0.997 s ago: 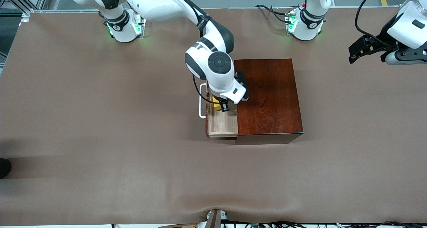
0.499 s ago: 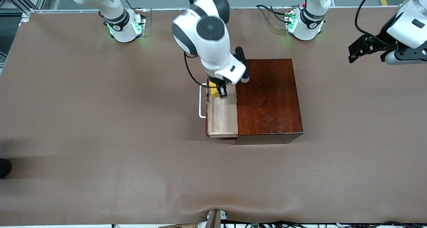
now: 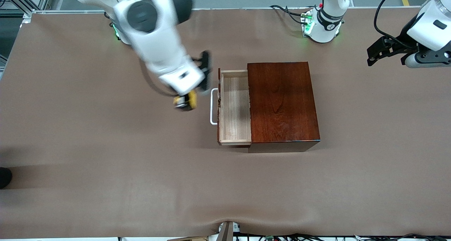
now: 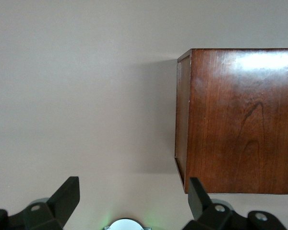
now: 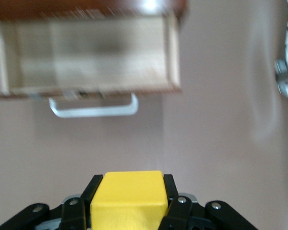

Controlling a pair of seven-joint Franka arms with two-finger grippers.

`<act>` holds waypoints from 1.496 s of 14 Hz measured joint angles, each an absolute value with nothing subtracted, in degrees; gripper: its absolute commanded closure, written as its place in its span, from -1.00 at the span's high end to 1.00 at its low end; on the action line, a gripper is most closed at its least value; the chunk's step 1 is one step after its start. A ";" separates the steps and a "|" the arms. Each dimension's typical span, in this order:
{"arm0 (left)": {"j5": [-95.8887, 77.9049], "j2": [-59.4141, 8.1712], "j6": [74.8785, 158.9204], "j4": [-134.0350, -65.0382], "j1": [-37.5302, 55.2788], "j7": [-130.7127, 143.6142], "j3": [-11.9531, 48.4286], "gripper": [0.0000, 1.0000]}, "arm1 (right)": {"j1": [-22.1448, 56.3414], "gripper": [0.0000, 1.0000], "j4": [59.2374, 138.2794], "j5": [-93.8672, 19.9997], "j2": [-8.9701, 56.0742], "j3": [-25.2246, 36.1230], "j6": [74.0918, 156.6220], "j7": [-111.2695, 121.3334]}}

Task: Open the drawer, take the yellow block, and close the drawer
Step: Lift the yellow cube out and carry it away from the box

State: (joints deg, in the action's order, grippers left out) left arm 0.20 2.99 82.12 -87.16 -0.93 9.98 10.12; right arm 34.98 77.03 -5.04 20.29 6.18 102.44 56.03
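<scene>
Front view: the right gripper [image 3: 186, 102] hangs in the air over bare brown surface [image 3: 105, 146], just beside the drawer's white handle [image 3: 213, 106], at about 9 o'clock from it. Its fingers are clenched on the yellow block [image 3: 190, 100], which shows as a small yellow patch at the fingertips. The drawer [image 3: 235, 107] stands pulled out of the dark wooden box [image 3: 283, 102] toward the right arm's end of the surface. Its long axis runs from 12 to 6 o'clock in this view, and its handle faces 9 o'clock. The pale tray shows only bare wood inside. The left gripper [image 3: 380, 53] waits high over the surface at the left arm's end, at about 2 o'clock from the box, well apart from it.

Left wrist view: the left gripper's two dark fingers [image 4: 65, 200] are spread wide apart with nothing between them. The box [image 4: 237, 120] lies below on the surface [image 4: 86, 96], showing its glossy top and one shaded side.

Right wrist view: the yellow block [image 5: 129, 197] sits squeezed between the black fingers [image 5: 170, 203] of the right gripper [image 5: 129, 206], its plain top face toward the camera. The open drawer [image 5: 89, 55] lies farther off, its tray bare, the white handle [image 5: 93, 108] on the side nearest the gripper and parallel to the drawer's long front edge.
</scene>
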 measured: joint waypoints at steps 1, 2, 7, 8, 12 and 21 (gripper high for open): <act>0.20 2.99 82.04 -87.16 -1.00 9.98 10.05 1.00 | 32.24 -1.00 78.22 -4.60 19.57 6.38 102.46 56.31; 0.20 2.99 81.96 -87.16 -1.06 9.98 9.98 1.00 | 29.69 -1.00 79.13 -3.96 19.10 6.49 102.49 56.56; 0.20 2.99 81.89 -87.15 -1.63 9.93 9.62 1.00 | 19.38 -1.00 85.37 -1.77 18.34 6.64 105.47 59.33; 0.20 2.99 81.88 -87.15 -1.63 9.93 9.62 1.00 | 17.33 -1.00 87.48 -1.72 18.36 6.63 107.54 60.79; 0.20 2.99 81.84 -87.17 -1.63 9.85 9.65 1.00 | 10.56 -1.00 94.02 -1.67 19.35 6.62 114.66 70.00; 0.20 2.96 81.83 -87.89 -1.63 9.29 9.65 1.00 | 2.64 -1.00 95.83 -1.66 33.80 6.50 128.78 88.13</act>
State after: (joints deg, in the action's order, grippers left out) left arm 0.20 2.96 81.83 -87.89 -1.63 9.29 9.65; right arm 2.64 95.83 -1.66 33.80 6.50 128.78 88.13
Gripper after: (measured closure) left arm 0.000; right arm 0.445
